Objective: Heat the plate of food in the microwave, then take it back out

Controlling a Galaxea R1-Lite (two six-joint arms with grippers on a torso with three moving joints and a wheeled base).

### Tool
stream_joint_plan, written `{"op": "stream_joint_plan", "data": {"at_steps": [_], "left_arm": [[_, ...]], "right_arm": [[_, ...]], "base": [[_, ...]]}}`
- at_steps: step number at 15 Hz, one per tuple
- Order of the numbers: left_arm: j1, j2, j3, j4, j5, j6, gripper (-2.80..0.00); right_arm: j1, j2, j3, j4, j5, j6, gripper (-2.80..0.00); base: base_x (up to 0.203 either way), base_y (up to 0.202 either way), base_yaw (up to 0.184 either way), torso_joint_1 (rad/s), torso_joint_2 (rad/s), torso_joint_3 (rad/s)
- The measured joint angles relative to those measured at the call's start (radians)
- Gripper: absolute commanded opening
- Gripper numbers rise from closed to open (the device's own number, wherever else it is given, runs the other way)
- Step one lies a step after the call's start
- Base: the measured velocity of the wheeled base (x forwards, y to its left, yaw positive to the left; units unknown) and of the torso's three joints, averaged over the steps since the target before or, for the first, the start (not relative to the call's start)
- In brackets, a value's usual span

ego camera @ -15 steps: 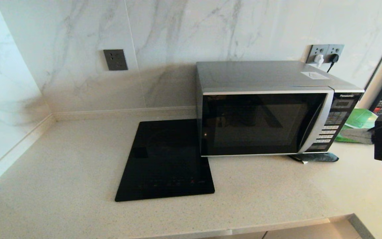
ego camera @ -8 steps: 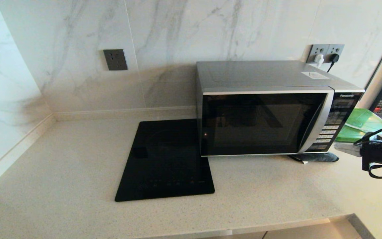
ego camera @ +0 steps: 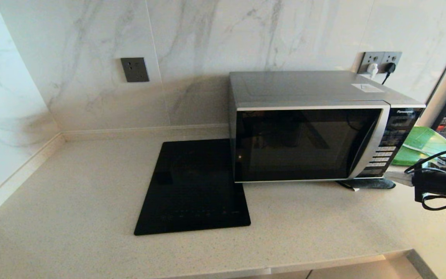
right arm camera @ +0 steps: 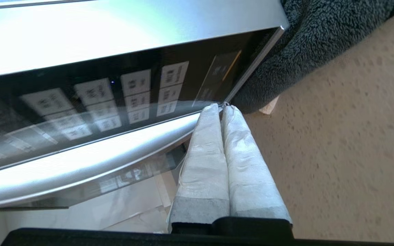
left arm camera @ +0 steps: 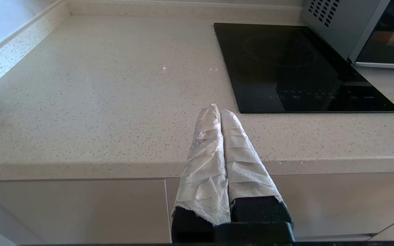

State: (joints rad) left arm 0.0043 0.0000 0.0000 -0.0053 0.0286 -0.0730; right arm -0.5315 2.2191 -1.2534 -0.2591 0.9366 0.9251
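The right hand (right arm camera: 221,106), fingers pressed together and empty, sits at the microwave's (ego camera: 308,128) lower panel corner, near a dark cloth (ego camera: 366,183). The left hand (left arm camera: 217,110), likewise closed and empty, hangs off the table (ego camera: 72,201) edge beside the cooktop (ego camera: 194,190).

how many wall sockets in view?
2: a lone socket on the wall left of the microwave; a double socket behind its right rear corner, two plugs in it.

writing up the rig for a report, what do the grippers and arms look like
Both grippers have two long tapered fingers wrapped in crinkled white tape or cloth over black bases: the left gripper and the right gripper match. In the head view the right gripper's arm is a black body with loose black cables looping around it. No markings are visible.
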Motion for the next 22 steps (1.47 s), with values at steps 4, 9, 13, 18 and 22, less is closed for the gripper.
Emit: {"op": "stream_joint_plan", "data": {"at_steps": [4, 9, 13, 18, 22], "left_arm": [[0.0, 0.0, 0.0, 0.0, 0.0, 0.0, -2.8], [0.0, 0.0, 0.0, 0.0, 0.0, 0.0, -2.8], [0.0, 0.0, 0.0, 0.0, 0.0, 0.0, -2.8], [0.0, 0.0, 0.0, 0.0, 0.0, 0.0, -2.8], [0.0, 0.0, 0.0, 0.0, 0.0, 0.0, -2.8]], "right_arm": [[0.016, 0.033, -0.04, 0.002, 0.0, 0.001, -2.8], [0.033, 0.062, -0.077, 0.002, -0.001, 0.005, -2.8], [0.036, 0.079, -0.102, 0.003, -0.001, 0.007, -2.8], [0.041, 0.095, -0.125, 0.005, -0.001, 0.007, -2.8], [0.042, 0.099, -0.128, 0.005, -0.003, 0.009, -2.8]], "base": [[0.0, 0.0, 0.0, 0.0, 0.0, 0.0], [0.0, 0.0, 0.0, 0.0, 0.0, 0.0], [0.0, 0.0, 0.0, 0.0, 0.0, 0.0], [0.0, 0.0, 0.0, 0.0, 0.0, 0.0], [0.0, 0.0, 0.0, 0.0, 0.0, 0.0]]}}
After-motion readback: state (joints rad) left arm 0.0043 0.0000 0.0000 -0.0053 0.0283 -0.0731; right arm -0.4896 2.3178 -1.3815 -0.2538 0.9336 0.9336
